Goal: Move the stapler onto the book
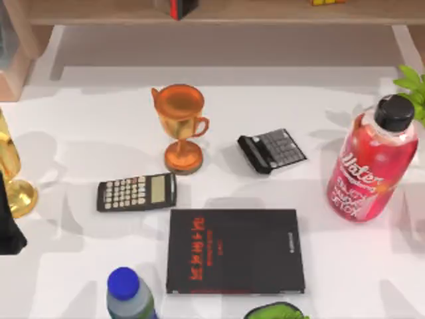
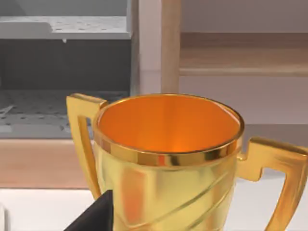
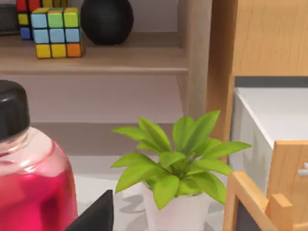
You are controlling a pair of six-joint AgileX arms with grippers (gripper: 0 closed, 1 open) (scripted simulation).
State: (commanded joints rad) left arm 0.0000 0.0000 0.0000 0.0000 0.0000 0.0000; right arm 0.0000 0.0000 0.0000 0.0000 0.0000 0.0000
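The book (image 1: 235, 250) lies flat at the front middle of the table, black with red lettering, and nothing rests on it. The stapler is only partly in view. A green rounded part of it with a dark rim (image 1: 275, 311) pokes in at the front edge just below the book. My left arm (image 1: 8, 229) is parked at the table's left edge beside a gold trophy (image 2: 166, 159). A dark piece of my right gripper (image 3: 96, 215) hangs by the red bottle (image 3: 29, 187) at the right side.
An orange trophy (image 1: 180, 126) stands behind the book. One calculator (image 1: 136, 192) lies to the book's rear left, another (image 1: 272, 150) to its rear right. The red bottle (image 1: 372, 163) and a plant (image 3: 168, 168) stand at the right; a blue-capped bottle (image 1: 127, 296) stands front left.
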